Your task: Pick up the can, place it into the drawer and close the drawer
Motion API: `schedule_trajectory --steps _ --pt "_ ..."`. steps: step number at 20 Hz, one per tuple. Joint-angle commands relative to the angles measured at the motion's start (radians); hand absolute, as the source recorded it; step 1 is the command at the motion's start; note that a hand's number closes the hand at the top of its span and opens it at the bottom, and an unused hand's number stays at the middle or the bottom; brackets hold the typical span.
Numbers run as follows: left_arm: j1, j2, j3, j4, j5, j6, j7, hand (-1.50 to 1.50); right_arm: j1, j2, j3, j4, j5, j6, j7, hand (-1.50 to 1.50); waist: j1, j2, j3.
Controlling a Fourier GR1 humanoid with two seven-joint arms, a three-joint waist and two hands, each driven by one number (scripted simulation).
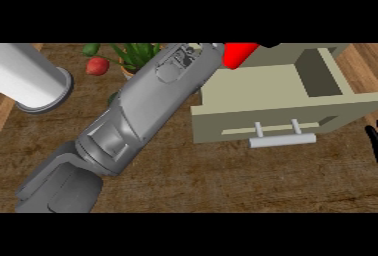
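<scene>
We take the white roll [26, 70] as our landmark. It stands on a round grey base [53, 102], at the far left of a brown wooden counter [221, 180] whose grain runs in fine dark streaks. Just left of the roll, a paler strip of wood [6, 110] borders the counter. Near the roll, to its right, lies a red fruit [97, 65], with a green one [91, 49] just above it. Further right of the roll we see a plant [140, 51] with long green leaves in an orange pot [127, 71]. The light is soft and even.
</scene>
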Motion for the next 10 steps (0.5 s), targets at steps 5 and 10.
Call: schedule_trajectory --steps 5,10 --pt "0.008 0.0 -0.087 0.072 0.046 0.052 -0.077 1.5 -0.054 -0.031 -0.03 0.043 -0.02 0.006 -0.002 -1.5 -0.024 0.008 0.001" --pt "0.047 0.0 -0.148 0.077 0.071 0.06 -0.105 1.5 -0.089 -0.027 -0.014 0.066 -0.001 -0.004 -0.007 -1.5 -0.038 0.012 0.001"
